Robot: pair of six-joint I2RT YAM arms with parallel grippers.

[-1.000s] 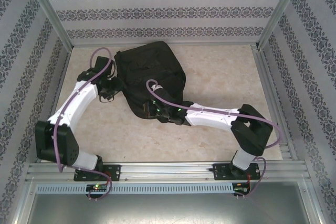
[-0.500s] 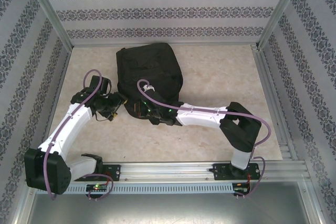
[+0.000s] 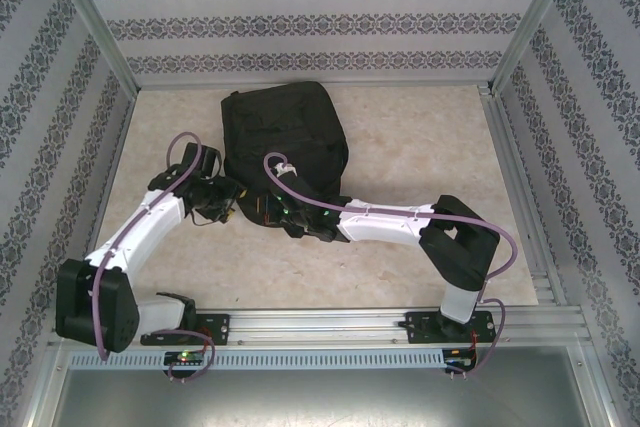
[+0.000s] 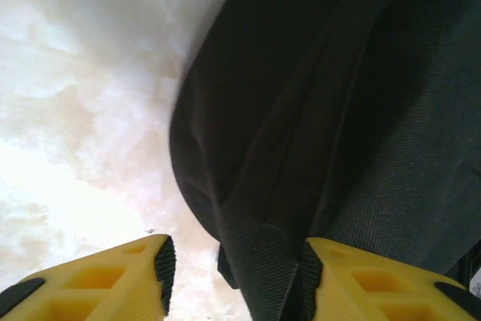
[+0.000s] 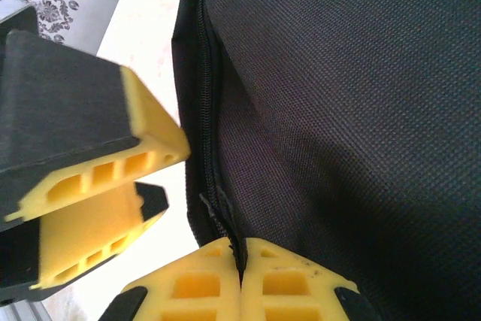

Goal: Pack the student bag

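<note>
Black woven fabric made up most of what I saw. The student bag (image 3: 285,137) lay flat on the pale marbled surface (image 3: 420,157), centre-left, its long axis running from the near side toward the far wall with a slight lean. Both arms met it at its near-left corner.

In the right wrist view the right pincer (image 5: 242,264) had its yellow tips pressed together on the zipper track (image 5: 207,110). I judged it had pinched the bag's seam or the pull there, though I could not make out the pull itself.

The left pincer (image 4: 237,280) stood apart. The bag's ribbed corner hem sat between its 2 jaws and brushed the right one, with bare surface beside the other. From that pincer the bag stretched ahead and to the right.

I judged the coming move turned on this: the left pincer was nearer the loose corner, so it should close on that hem while the right one worked along the track.

Count: 1 bag, 1 visible zipper track, 2 pincers.
</note>
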